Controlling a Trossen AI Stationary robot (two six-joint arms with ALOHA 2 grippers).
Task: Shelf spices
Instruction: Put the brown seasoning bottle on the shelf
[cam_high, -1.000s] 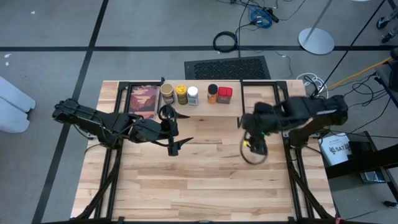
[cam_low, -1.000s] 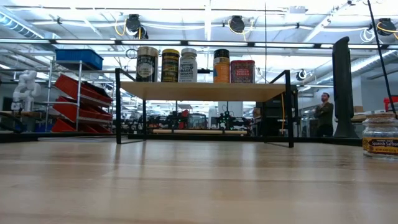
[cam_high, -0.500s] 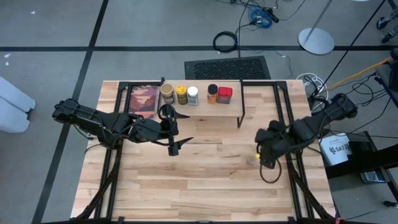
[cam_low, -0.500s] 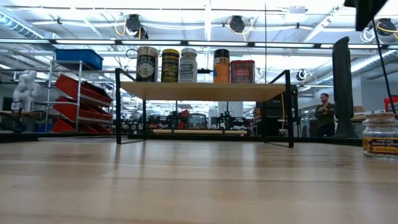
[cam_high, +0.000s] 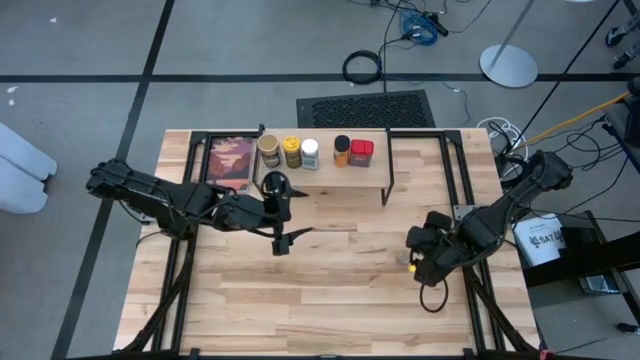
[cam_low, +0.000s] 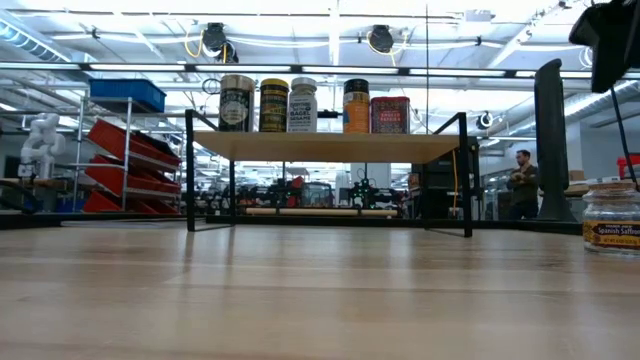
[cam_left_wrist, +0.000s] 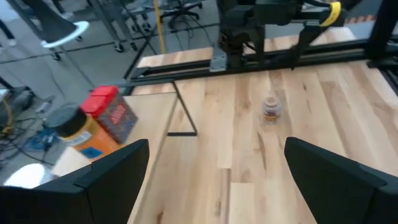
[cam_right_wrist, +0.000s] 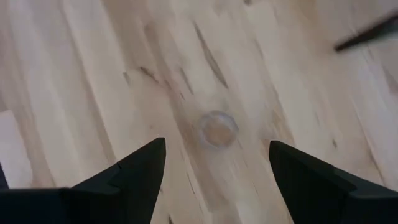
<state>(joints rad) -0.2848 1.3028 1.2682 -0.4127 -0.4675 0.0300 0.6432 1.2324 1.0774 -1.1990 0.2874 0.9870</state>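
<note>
The shelf (cam_high: 325, 165), a light-wood plank on black legs, stands at the table's far middle. On it five spices stand in a row: tan jar (cam_high: 268, 150), yellow-lidded (cam_high: 291, 152), white-lidded (cam_high: 310, 153), dark-lidded orange (cam_high: 342, 151), red box (cam_high: 361, 152). A small tan-lidded jar (cam_right_wrist: 217, 129) stands upright on the table at the right (cam_left_wrist: 270, 109). My right gripper (cam_high: 418, 258) hovers open above it, pointing down, fingers apart from it. My left gripper (cam_high: 280, 213) stands open in front of the shelf's left end, holding nothing.
A reddish picture in a black frame (cam_high: 230, 163) lies flat left of the shelf. Black rails (cam_high: 455, 180) run along the table's left and right sides. In the low view a person (cam_low: 520, 182) stands far off in the room behind.
My right gripper has swung from near the shelf's right end toward the table's near right and come down over the small jar, staying open. The jar and the shelf's spices have kept their places.
</note>
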